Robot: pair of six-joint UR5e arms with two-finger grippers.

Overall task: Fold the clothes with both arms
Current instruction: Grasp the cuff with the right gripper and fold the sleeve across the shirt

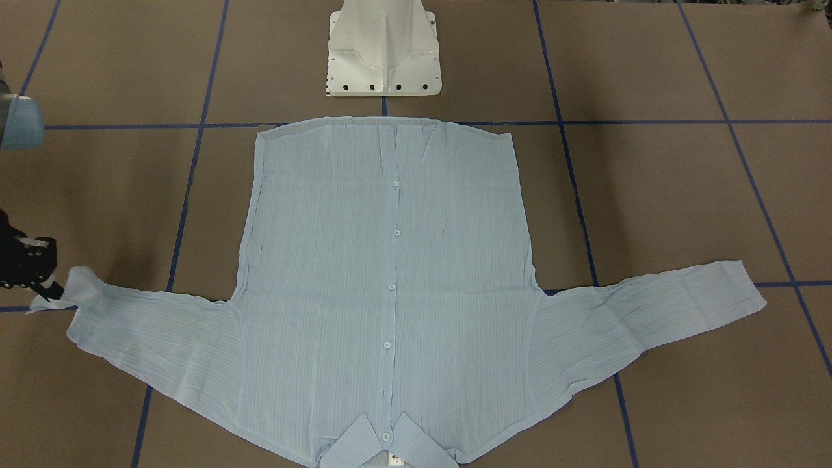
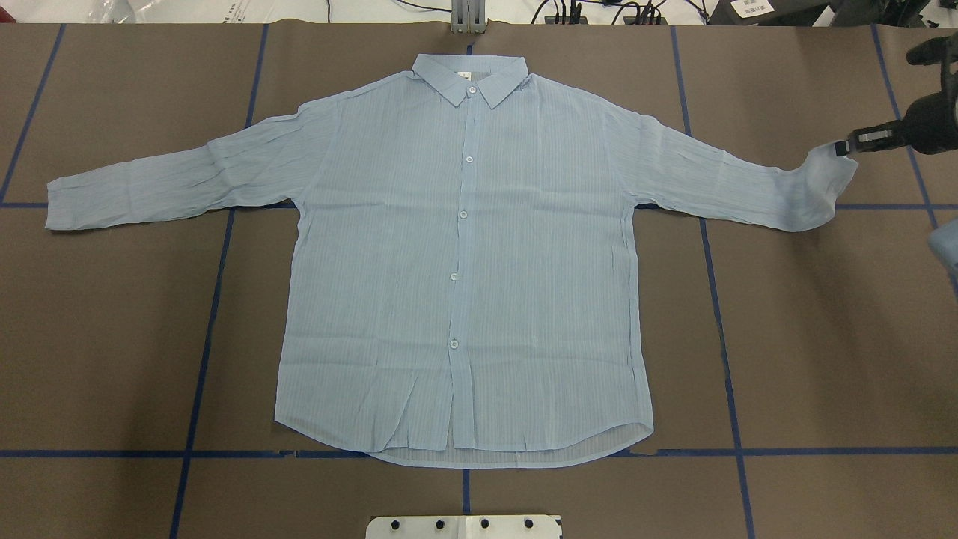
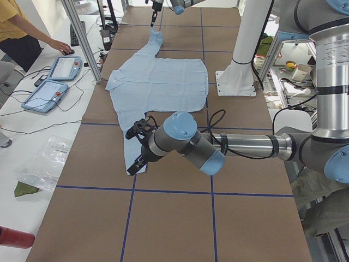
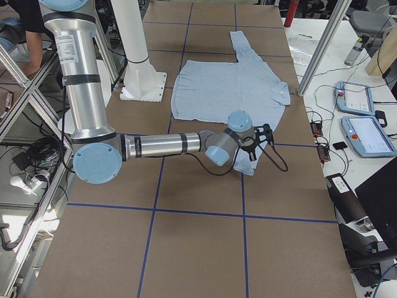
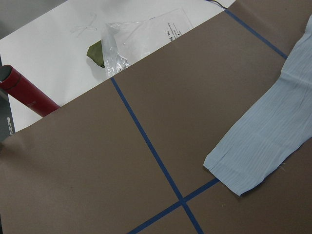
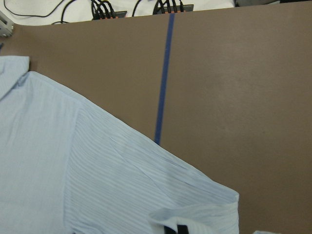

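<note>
The clear plastic bag (image 5: 141, 36) carries small black print, perhaps "350", mostly too small to read

Robotics laboratory, manipulation test cell.
- Large work table (image 2: 823, 337) covered in brown paper, gridded with blue tape lines (image 2: 718, 299).
- White pedestal base (image 1: 383, 58) with bolt holes, standing on the table.
- Two jointed silver-and-grey industrial arms with light blue joint caps: left arm (image 3: 185, 142), right arm (image 4: 161, 146).
- Aluminium frame posts (image 3: 82, 38) beside the table.
- White side bench (image 3: 32, 142) with two blue-edged teach pendants (image 3: 64, 67), a clear plastic bag (image 5: 141, 39) and a red cylinder (image 5: 27, 92).
- Black plugs and cables (image 6: 105, 9) along the far table edge.
- Person (image 3: 19, 33) at the bench, hand on a mouse (image 3: 67, 52).
</note>
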